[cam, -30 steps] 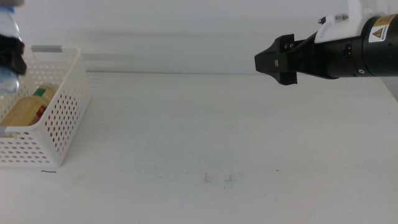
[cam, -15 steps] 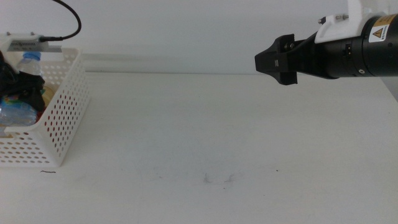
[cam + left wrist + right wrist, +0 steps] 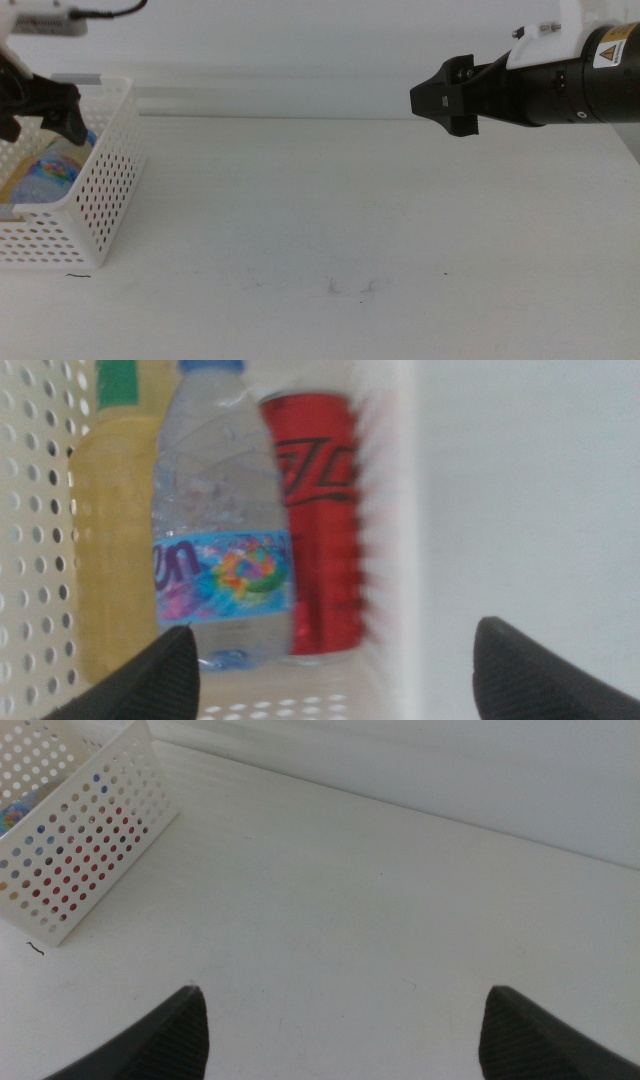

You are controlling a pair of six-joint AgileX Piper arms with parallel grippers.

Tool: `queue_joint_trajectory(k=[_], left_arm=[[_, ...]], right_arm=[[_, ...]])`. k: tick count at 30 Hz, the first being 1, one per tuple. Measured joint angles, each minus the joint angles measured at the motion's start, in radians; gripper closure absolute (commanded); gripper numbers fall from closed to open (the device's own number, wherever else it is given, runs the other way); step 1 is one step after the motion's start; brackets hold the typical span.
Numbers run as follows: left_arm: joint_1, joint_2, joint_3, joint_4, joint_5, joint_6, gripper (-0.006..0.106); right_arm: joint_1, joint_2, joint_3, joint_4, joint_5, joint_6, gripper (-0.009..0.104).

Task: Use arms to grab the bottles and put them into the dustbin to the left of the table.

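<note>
Middle view: the dustbin (image 3: 95, 205), a white rectangular plastic basket with rows of round perforations, sits at the 9 o'clock edge of the smooth white table (image 3: 350, 220). The left gripper (image 3: 40, 105) hangs over the bin's open top, its dark jaws spread with nothing between them. Inside, a patch of blue-patterned label on the water bottle (image 3: 45, 172) and part of the yellow tea bottle show over the rim. The right gripper (image 3: 440, 98), a black wedge on a thick black cylinder with a yellow warning label, hovers at 2 o'clock, well apart from the bin; from here I cannot tell how its jaws stand.

Left wrist view: this one looks straight down into the bin and shows two bottles and a can lying side by side. The clear, ribbed water bottle lies in the middle, touching the yellow tea bottle (image 3: 110, 530) on one side and the glossy red can (image 3: 318, 520) on the other. The jaw tips stand wide apart.

Right wrist view: bare tabletop, the perforated bin wall at 10 o'clock with colours showing through its holes, and the right jaws spread wide, empty.
</note>
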Motion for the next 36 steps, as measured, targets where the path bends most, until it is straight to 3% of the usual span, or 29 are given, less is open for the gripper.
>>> queue_joint_trajectory(k=[15, 29, 36], left_arm=[[-0.132, -0.842, 0.344, -0.144, -0.336, 0.027, 0.007], [-0.140, -0.920, 0.357, -0.179, -0.305, 0.038, 0.007], [-0.140, -0.920, 0.357, -0.280, -0.291, 0.067, 0.007]], right_arm=[[0.000, 0.000, 0.000, 0.000, 0.000, 0.000, 0.010], [0.000, 0.000, 0.000, 0.011, 0.000, 0.000, 0.010], [0.000, 0.000, 0.000, 0.015, 0.000, 0.000, 0.010]])
